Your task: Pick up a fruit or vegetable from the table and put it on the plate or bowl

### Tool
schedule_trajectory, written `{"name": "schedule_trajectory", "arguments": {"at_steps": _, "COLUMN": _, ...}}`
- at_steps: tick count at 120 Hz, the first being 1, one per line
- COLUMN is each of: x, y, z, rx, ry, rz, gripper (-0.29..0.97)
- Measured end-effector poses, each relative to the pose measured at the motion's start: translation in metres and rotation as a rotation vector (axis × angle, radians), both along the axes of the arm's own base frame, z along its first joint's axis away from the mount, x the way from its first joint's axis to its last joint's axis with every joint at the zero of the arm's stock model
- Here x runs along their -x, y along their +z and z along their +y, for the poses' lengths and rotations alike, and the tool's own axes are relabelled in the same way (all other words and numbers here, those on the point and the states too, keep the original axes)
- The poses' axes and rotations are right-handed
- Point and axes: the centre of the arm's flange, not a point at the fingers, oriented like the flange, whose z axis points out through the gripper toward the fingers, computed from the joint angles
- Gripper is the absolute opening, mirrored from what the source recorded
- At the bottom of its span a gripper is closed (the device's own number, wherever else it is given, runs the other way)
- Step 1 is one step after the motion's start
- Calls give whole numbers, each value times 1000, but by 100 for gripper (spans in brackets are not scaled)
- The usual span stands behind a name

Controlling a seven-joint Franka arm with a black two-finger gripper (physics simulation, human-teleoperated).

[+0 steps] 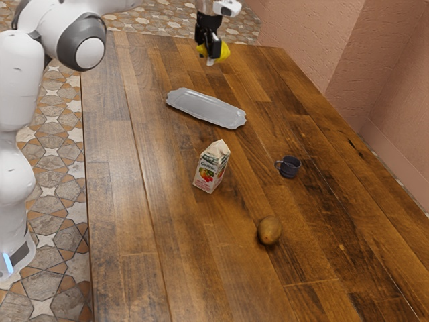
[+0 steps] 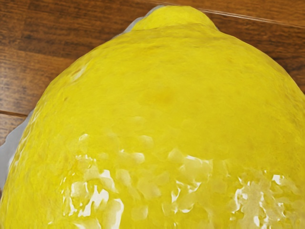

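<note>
Wrist view: plate (image 2: 8, 151) mostly behind lemon (image 2: 157, 129)

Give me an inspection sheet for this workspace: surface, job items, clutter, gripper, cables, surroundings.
Surface: wooden table, dark planks.
Job's things: lemon held in the air; grey plate lying flat with nothing on it; brown fruit loose on the table.
Clutter: juice carton upright; small blue cup.
Grippers: gripper shut on the lemon, raised off the table.
Cables: nothing seen.
Surroundings: tiled floor, pink walls.
</note>
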Motion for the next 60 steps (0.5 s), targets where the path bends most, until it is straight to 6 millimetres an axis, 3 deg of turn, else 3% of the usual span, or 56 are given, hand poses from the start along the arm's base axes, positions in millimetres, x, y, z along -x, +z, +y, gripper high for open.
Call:
{"name": "schedule_trajectory", "arguments": {"at_steps": 25, "x": -2, "y": -6, "z": 1, "rx": 10, "ry": -2, "rz": 12, "gripper": 55}}
{"name": "schedule_trajectory", "arguments": {"at_steps": 60, "x": -3, "y": -15, "z": 5, "rx": 15, "ry": 1, "rz": 25, "gripper": 66}}
